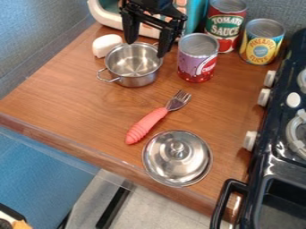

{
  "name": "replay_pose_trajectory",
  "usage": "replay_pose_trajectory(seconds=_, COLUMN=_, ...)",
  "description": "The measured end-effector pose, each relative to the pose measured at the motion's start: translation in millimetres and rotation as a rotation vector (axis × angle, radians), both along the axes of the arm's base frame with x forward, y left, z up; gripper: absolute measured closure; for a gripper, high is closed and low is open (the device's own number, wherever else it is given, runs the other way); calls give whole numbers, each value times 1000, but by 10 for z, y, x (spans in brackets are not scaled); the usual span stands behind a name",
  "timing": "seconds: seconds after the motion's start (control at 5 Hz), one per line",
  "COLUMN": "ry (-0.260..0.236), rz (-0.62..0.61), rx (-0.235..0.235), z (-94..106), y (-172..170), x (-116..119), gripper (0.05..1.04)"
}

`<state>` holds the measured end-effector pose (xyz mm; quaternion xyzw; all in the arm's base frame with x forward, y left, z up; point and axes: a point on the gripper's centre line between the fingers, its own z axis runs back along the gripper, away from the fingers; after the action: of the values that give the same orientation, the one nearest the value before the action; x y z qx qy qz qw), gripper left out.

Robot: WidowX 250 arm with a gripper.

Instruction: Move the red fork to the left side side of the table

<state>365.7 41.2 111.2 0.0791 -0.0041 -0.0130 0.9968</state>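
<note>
Three cans (196, 65); one fork (147, 125), pot (138, 80), lid (173, 163)

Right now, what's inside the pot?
The pot shows its shiny metal floor and far wall, with no food that I can see. The inside of its near wall is turned away, and the black hand covers bits of the rim, so those spots are hidden.

Brown table (65, 94) under fork (149, 122), pot (137, 80), lid (173, 159), white object (106, 45), 3 cans (196, 65).

A steel pot (135, 76) stands left of the purple-labelled can (197, 65), away from its lid (177, 158).
</note>
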Motion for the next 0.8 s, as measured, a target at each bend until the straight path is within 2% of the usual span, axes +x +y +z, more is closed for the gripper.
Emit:
replay_pose_trajectory(seconds=0.2, ry=34, rz=-1, rx=-2, z=-136, y=-7, x=-25, gripper=83)
replay_pose_trajectory(seconds=0.4, ry=64, rz=-84, rx=23, z=-393, y=-205, x=-218, gripper=83)
replay_pose_trajectory(seconds=0.6, ry=2, rz=-161, rx=46, z=-326, y=-348, x=-385, gripper=83)
replay_pose_trajectory(seconds=0.8, ry=-62, rz=-202, rx=42, z=-324, y=-426, x=-562, gripper=83)
